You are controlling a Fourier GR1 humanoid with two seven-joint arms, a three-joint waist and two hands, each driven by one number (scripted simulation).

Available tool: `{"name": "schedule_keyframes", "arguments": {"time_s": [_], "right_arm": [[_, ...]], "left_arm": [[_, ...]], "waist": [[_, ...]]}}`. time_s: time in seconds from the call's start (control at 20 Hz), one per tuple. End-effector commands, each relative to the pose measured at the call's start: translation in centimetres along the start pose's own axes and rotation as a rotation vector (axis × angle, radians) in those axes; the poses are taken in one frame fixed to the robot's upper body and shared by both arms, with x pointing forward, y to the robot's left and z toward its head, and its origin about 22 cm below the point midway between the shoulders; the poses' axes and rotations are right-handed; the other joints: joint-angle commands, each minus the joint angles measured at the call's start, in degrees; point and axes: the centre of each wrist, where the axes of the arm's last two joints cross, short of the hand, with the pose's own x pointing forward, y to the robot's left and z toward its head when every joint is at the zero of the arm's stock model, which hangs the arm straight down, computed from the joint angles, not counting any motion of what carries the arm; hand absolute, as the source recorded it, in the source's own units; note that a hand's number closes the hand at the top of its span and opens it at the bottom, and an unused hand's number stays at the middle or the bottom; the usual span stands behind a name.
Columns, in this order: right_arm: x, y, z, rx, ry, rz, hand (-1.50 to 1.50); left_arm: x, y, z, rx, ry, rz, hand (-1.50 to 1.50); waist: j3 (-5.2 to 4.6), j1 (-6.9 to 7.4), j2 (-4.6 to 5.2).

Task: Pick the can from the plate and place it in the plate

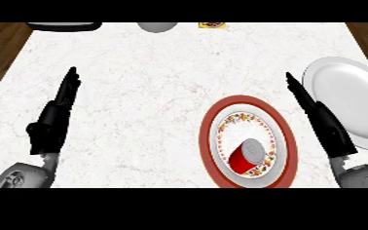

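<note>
A red can [245, 158] with a silver top stands on a plate with a red rim and flowered border [279, 126], low and right of centre in the head view. A plain white plate [343, 90] lies at the right edge. My right hand [321, 117] stretches between the two plates, fingers straight and pointing away, open, apart from the can. At the left my left hand [56, 112] is open too, fingers straight, holding nothing.
The white marble counter [144, 78] meets a wooden floor at both top corners. Along the far edge sit a dark object [64, 26], a grey round object [156, 27] and a small yellow-red item [212, 25].
</note>
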Motion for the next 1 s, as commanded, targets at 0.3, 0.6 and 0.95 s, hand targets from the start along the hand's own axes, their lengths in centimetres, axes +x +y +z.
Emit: {"name": "schedule_keyframes", "arguments": {"time_s": [0.3, 0.6, 0.95], "right_arm": [[9.5, -7.4, -4.7, 0.153, -0.373, 0.343, 1.50], [0.7, -3.7, -8.2, -0.048, -0.370, -0.386, -1.50], [0.8, -10.5, -8.0, 0.135, -0.420, -0.265, -1.50]], "left_arm": [[-3.7, -5.1, 3.8, -0.149, 0.376, 0.216, 0.00], [-3.3, -5.3, 3.2, -0.179, 0.439, 0.294, 0.00], [-4.4, -5.2, 3.1, -0.168, 0.476, 0.318, 0.00]], "waist": [[-0.78, 1.56, 0.56], [0.34, 0.59, 0.47], [0.21, -0.52, 0.10]]}}
